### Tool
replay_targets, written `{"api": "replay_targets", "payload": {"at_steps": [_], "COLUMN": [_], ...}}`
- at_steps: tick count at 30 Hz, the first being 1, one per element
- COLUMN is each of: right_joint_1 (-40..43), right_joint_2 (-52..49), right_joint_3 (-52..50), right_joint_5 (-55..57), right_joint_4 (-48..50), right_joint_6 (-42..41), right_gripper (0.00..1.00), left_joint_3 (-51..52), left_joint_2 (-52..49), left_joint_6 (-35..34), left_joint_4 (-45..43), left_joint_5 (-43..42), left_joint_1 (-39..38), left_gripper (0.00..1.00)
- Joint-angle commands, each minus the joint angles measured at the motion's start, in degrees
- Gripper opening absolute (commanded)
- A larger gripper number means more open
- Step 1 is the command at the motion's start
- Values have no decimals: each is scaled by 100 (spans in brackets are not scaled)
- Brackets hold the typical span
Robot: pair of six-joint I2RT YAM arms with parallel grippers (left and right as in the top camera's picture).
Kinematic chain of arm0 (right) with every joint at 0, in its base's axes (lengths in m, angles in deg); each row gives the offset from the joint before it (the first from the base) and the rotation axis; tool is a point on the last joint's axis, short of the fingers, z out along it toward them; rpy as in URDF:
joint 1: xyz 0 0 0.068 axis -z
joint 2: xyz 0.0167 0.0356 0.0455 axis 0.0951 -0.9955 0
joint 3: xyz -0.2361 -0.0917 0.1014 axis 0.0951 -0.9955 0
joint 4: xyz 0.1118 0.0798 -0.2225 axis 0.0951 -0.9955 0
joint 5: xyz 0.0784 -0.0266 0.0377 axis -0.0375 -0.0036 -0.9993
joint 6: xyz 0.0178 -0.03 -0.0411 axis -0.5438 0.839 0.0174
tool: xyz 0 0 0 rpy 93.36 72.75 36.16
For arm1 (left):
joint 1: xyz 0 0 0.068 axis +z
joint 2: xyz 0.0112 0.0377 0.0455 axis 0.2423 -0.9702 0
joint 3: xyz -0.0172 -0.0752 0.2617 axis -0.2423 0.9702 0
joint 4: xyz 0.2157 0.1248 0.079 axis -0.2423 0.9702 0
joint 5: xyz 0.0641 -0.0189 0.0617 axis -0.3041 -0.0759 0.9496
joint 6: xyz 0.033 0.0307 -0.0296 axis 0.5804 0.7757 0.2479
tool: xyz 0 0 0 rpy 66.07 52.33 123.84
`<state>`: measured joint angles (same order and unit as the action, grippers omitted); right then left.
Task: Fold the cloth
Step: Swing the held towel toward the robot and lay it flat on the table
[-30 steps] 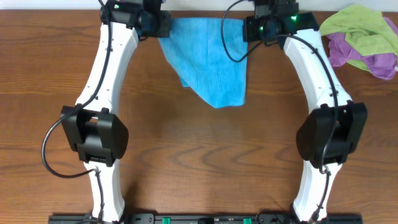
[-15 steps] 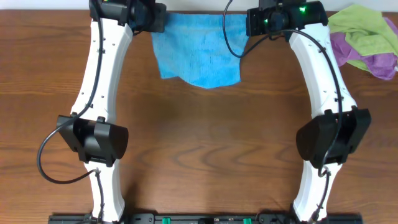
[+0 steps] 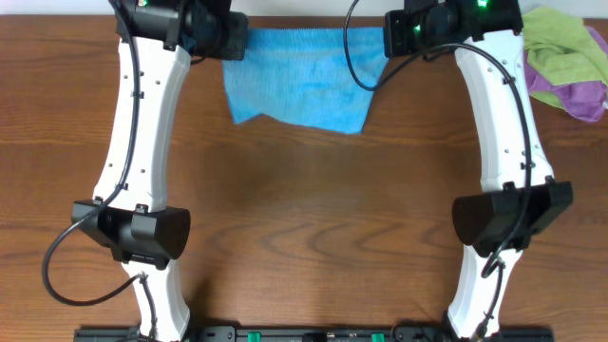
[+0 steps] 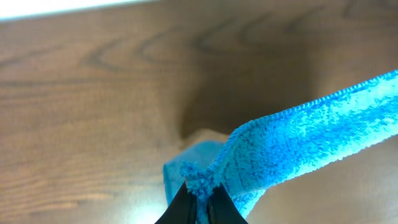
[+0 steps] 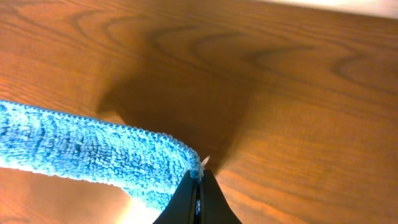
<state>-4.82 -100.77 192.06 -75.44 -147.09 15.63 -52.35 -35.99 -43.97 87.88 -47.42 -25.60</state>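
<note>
Sky-blue textured fabric cloth (image 3: 299,90) spans between left pincer (image 4: 200,198) and right pincer (image 5: 198,186), each clamped on one corner, above brown wooden tabletop (image 3: 304,209).

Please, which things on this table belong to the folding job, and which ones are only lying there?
Belong to the job:
blue cloth, stretched between the two claws
left claw, shut on one end of its edge
right claw, shut on the other end

Just lying about:
green cloth, bunched at the far right
purple cloth, partly under the green one
</note>
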Motion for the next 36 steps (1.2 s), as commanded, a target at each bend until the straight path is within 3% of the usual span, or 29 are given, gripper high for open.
{"api": "replay_targets", "payload": {"at_steps": [1,6,11,14,17,20,24,29,36], "right_joint_1": [-149,-555,-651,-651,-658,-669,-669,-960,-1279], "right_joint_2": [39,409,791,1062,1427,1891,2730,3982,5080], "right_joint_3": [192,190,188,186,35,-503,-1698,-3663,-5025], "right_joint_5": [295,1534,1620,1915,1834,1952,2199,2479,2621], "right_joint_4": [-225,-601,-726,-872,-951,-824,-455,59,188], "right_joint_6": [-72,-160,-160,-114,-114,-114,-164,-514,-898], "right_gripper": [2,1,2,2,2,2,2,2,2], "left_joint_3": [-111,-111,175,767,2057,3401,4444,5001,5635], "left_joint_2": [151,671,1255,1727,2492,3296,4061,4461,4933], "left_joint_6": [31,-79,-208,-245,-267,-262,-262,-297,-608], "left_joint_4": [245,509,721,514,-15,-649,-1237,-1150,-1008], "left_joint_5": [109,428,413,470,564,584,579,203,584], "left_joint_1": [-72,-234,-216,-247,-251,-271,-271,-286,-728], "left_gripper": [6,6,7,6,6,6,6,6,6]}}
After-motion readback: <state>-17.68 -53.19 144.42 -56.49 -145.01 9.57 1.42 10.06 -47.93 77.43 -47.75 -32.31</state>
